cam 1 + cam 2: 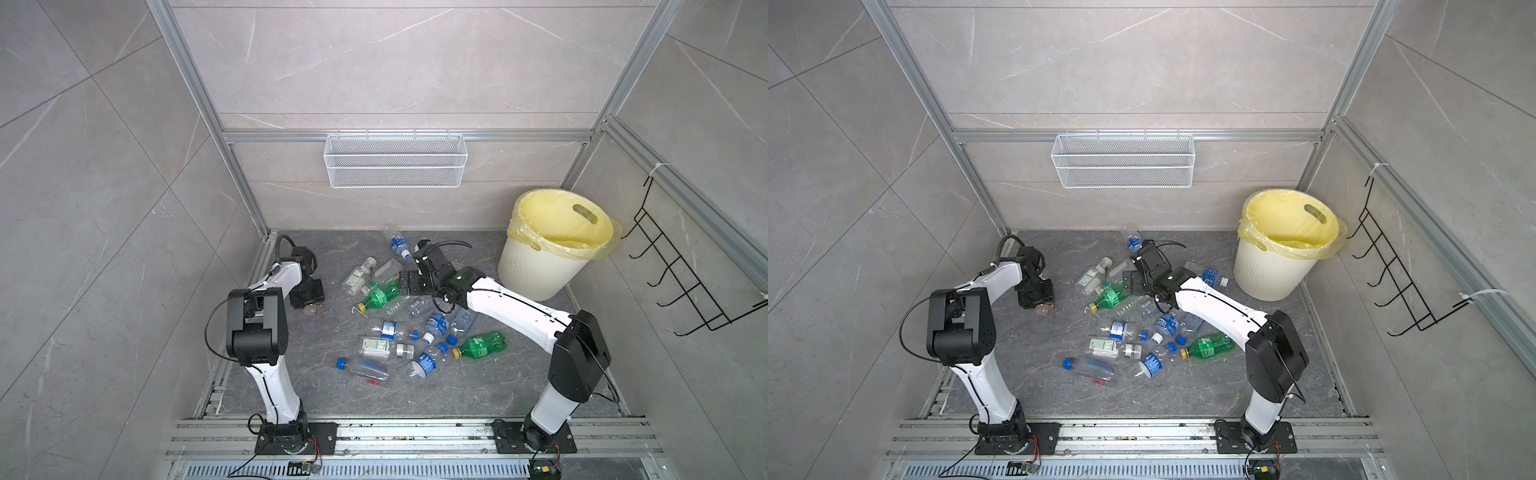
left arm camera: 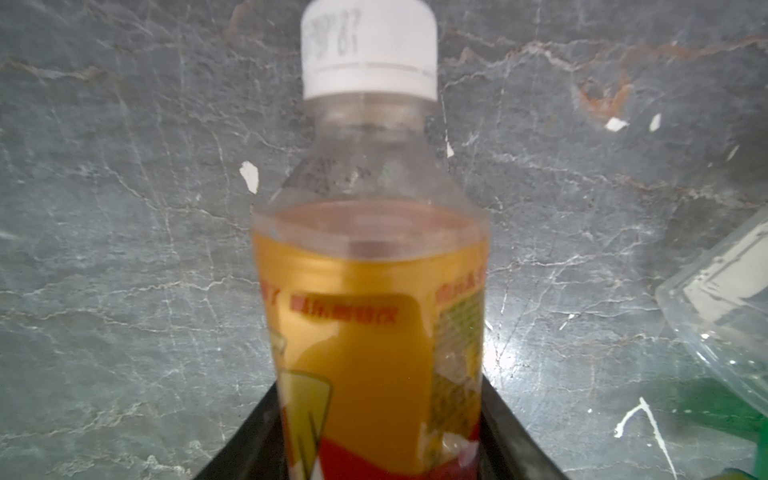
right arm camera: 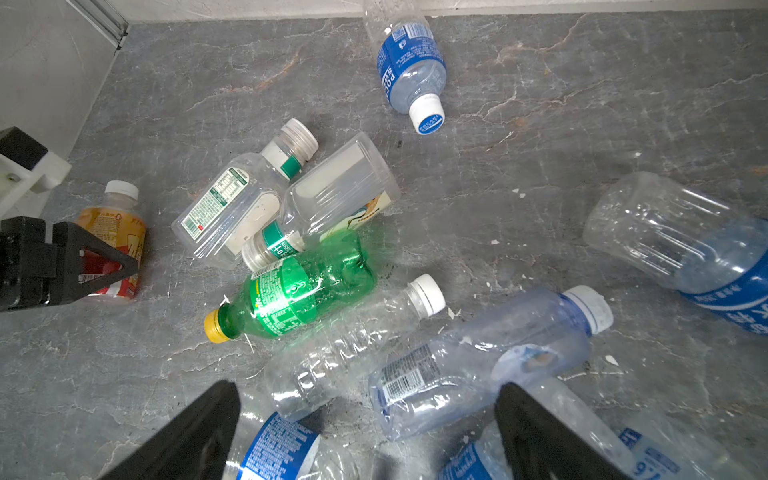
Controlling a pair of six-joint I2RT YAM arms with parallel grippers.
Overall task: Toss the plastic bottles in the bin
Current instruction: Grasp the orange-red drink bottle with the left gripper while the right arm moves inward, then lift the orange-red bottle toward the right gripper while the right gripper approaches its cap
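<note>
left gripper [image 2: 379, 386]: clamped on orange-label bottle [image 2: 374, 270] (low on body)
right gripper [image 3: 368, 390]: wide apart, empty
risk: bin [image 1: 536, 270] sits past right gripper; clash likely

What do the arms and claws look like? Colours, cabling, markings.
Identical pair. Left arm and right arm: glossy white link shells, bulky black joint housings, black base plates. A thin black cable loops outside each arm, clipped along the white shells. Left claw and right claw: matte black tapered fingers; a triangular cutout shows on the left's. No legible markings.
</note>
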